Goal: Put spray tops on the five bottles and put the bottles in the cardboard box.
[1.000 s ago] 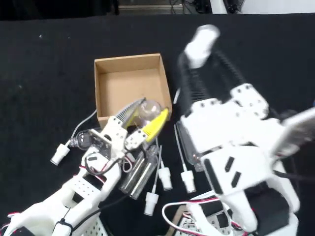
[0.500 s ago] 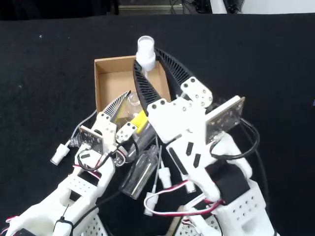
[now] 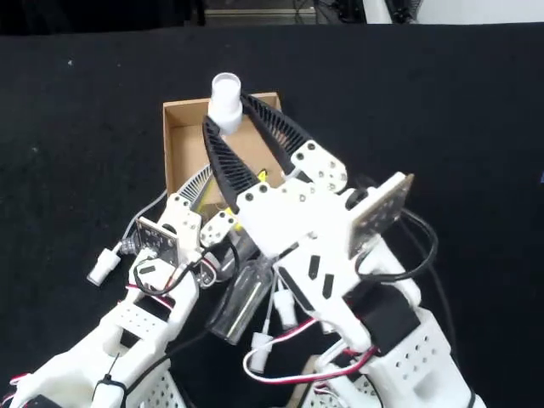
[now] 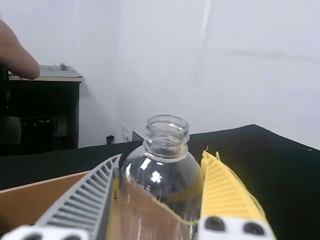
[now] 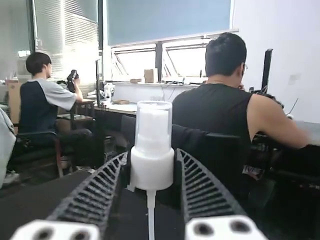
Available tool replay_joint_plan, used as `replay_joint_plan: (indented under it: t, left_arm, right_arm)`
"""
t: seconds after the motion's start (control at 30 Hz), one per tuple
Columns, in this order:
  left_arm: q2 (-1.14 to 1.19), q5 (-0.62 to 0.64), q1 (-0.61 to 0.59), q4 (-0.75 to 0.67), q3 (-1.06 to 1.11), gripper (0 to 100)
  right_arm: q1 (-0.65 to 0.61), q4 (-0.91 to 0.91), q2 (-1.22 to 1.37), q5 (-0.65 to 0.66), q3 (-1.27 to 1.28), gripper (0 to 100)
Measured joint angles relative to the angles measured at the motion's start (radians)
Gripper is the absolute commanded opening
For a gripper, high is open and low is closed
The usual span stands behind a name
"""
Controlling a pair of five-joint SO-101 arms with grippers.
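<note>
Clear bottle [image 4: 163, 177] clamped in left hand [image 4: 161, 156]; right hand [image 3: 226, 112] grips spray top [image 3: 225, 92] over cardboard box [image 3: 180, 140].

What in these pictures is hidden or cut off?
Left wrist view: the lower edge cuts off the base of the clear plastic bottle in the left gripper.
Right wrist view: the lower edge cuts off the tube of the white spray top in the right gripper.
High view: the right arm covers part of the brown cardboard box.
</note>
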Motion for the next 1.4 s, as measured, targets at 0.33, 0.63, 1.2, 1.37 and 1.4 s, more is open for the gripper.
replay_joint_plan:
  t: [0.33, 0.63, 1.2, 1.37, 1.4]
  left_arm:
    - [0.0, 0.0, 0.0, 0.0, 0.0, 3]
    - [0.0, 0.0, 0.0, 0.0, 0.0, 3]
    - [0.0, 0.0, 0.0, 0.0, 0.0, 3]
    - [0.0, 0.0, 0.0, 0.0, 0.0, 3]
    - [0.0, 0.0, 0.0, 0.0, 0.0, 3]
  right_arm:
    - [0.0, -0.166, 0.0, 0.054, 0.157, 6.4]
    - [0.048, -0.173, 0.0, 0.054, 0.218, 6.4]
    - [0.041, 0.137, 0.002, 0.054, 0.167, 25.0]
    - [0.006, 0.255, 0.002, 0.054, 0.115, 24.2]
    - [0.009, 0.255, 0.002, 0.054, 0.112, 24.0]
